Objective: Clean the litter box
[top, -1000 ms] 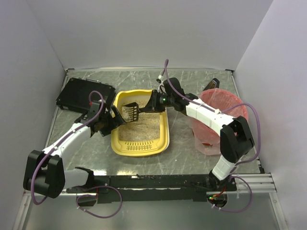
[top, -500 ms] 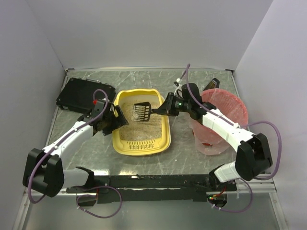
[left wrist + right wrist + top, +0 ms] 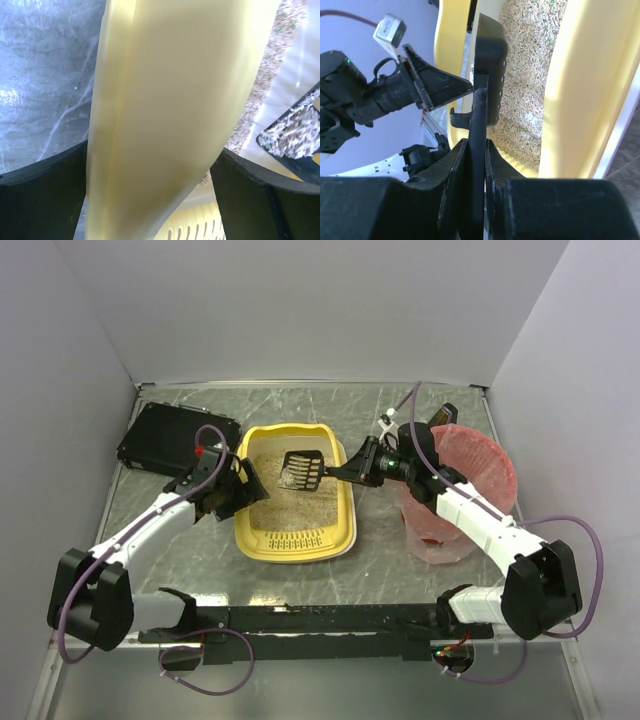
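Observation:
The yellow litter box lies mid-table with beige litter in it and its slotted rim at the near end. My left gripper is open around the box's left rim; in the left wrist view the yellow rim fills the gap between my black fingers. My right gripper is shut on the handle of a black scoop. The scoop is held above the box with litter in it. In the right wrist view the handle is pinched between the jaws, with the scoop head over the litter.
A pink-red bag-lined round bin stands right of the box, under my right forearm. A flat black box lies at the back left. White walls close the back and both sides.
My right gripper has lifted the scoop out of the litter with a load and drawn it rightward, toward the box's right rim. My left gripper has stayed on the left rim.

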Robot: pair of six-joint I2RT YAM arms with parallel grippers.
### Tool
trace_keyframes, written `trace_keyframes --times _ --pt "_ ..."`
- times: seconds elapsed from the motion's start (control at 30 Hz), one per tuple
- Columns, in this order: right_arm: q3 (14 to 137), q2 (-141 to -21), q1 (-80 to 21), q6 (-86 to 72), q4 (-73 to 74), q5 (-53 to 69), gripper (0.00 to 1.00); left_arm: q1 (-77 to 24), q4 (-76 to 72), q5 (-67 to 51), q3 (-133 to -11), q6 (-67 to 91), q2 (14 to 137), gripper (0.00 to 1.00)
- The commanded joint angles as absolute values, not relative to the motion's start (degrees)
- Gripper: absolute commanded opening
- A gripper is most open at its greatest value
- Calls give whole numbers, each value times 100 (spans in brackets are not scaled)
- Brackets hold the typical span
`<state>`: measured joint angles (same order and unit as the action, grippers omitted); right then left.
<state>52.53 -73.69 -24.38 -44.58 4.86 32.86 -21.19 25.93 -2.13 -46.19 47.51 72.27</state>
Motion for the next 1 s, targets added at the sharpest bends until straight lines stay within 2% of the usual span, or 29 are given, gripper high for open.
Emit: trace_keyframes --times 0.0,0.3,0.5,0.7,0.97 --pt "5124 -6944 -2391 -4676 -228 3559 0 -2171 2355 -237 -4667 4764 7013 97" --pt "4676 -6337 -2294 -5044 -527 3621 0 -2171 2101 -307 -4579 4623 7251 97" --pt "4114 -6354 -2294 -5721 -1722 3384 0 -2171 1802 -510 -4333 4676 7163 97" --pt "3964 -5793 -2224 -5371 -959 2858 0 -2171 1372 -772 -4026 4693 7049 97" --pt "3771 -5784 -2189 -5467 -1170 3006 0 -2136 1055 -896 -3806 4614 6698 97"
